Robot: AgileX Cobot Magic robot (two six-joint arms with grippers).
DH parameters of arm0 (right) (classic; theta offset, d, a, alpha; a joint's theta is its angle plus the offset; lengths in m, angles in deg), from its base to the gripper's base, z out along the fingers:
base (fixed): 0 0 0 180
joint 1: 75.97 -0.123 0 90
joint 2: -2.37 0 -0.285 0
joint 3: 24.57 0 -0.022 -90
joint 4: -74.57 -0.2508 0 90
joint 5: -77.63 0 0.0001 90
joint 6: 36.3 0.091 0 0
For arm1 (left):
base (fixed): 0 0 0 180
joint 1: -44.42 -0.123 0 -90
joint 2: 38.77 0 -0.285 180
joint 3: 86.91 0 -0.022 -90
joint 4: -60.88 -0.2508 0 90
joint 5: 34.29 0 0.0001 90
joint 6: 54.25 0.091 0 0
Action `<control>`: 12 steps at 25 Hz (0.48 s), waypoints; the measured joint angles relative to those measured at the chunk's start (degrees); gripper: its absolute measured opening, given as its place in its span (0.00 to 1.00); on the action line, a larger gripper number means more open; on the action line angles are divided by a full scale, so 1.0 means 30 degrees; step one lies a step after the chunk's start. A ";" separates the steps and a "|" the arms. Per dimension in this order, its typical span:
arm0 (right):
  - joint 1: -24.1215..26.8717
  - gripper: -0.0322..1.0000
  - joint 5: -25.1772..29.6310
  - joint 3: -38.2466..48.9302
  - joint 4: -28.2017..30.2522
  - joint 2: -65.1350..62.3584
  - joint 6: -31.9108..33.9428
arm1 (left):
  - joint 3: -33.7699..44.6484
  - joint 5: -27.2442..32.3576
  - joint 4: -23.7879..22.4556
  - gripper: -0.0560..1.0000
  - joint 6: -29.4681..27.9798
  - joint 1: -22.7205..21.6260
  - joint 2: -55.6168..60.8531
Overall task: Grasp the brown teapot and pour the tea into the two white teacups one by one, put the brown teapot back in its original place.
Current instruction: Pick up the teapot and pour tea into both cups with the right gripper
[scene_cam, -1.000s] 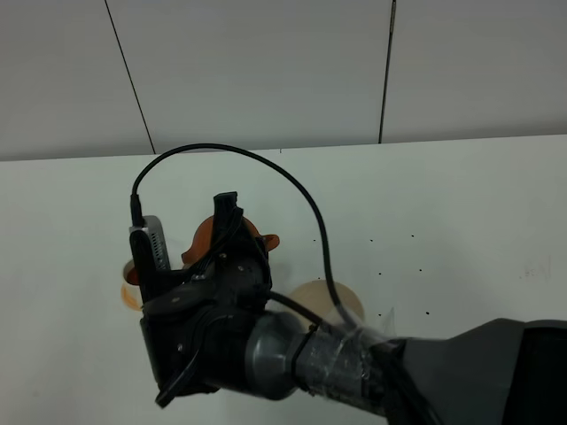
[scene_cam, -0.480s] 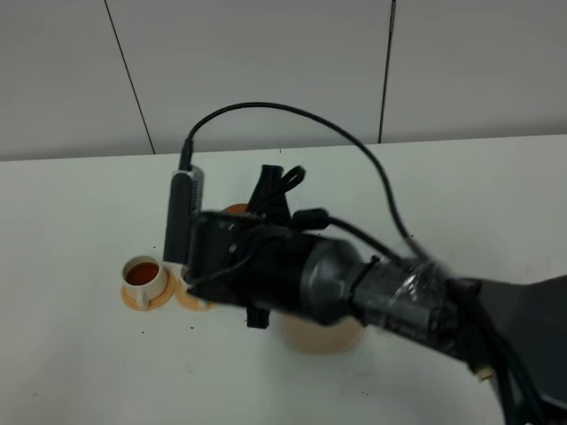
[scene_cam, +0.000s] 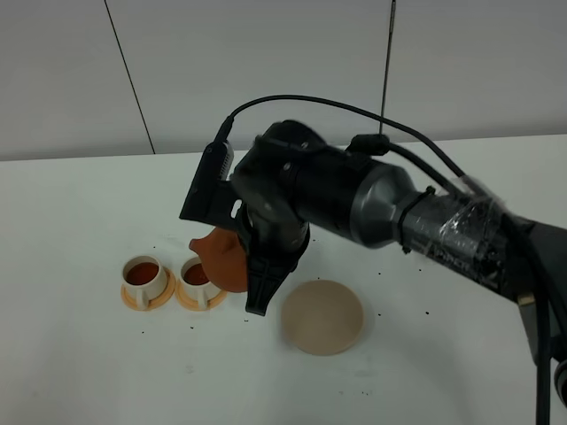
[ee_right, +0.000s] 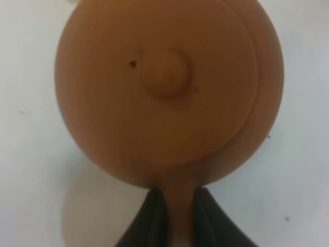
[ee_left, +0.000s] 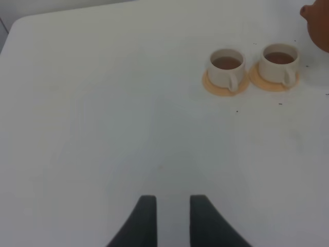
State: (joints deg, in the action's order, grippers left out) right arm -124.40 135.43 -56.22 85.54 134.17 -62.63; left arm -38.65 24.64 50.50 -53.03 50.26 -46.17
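Observation:
My right gripper point(scene_cam: 253, 282) is shut on the straight handle of the brown teapot point(scene_cam: 221, 258). The pot hangs just right of the two white teacups, spout pointing toward them. The right wrist view looks down on the brown teapot's lid point(ee_right: 167, 77), with the handle pinched in my right gripper point(ee_right: 177, 216). The left teacup point(scene_cam: 143, 274) and the right teacup point(scene_cam: 197, 274) stand on orange saucers and hold brown tea. The beige coaster point(scene_cam: 322, 316) lies bare, right of the pot. My left gripper point(ee_left: 172, 218) is open over bare table, short of the teacups point(ee_left: 226, 67) point(ee_left: 280, 62).
The white table point(scene_cam: 461, 186) runs back to a grey panelled wall. The right arm's thick body and its black cable point(scene_cam: 354, 111) arch over the middle of the table. Small dark specks dot the surface around the coaster.
The right gripper has turned nearly on the spot, carrying the teapot. Both teacups now show, where the arm hid them before.

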 joint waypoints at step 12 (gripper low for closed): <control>0.1680 0.12 0.1547 -0.0712 -0.4794 0.0201 -0.2212 | 0.0000 0.0000 0.0000 0.27 0.0033 0.0000 0.0000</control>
State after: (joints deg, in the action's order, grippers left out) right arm -119.36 140.07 -58.36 71.16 134.77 -69.26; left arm -38.65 24.64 50.50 -52.93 50.26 -46.17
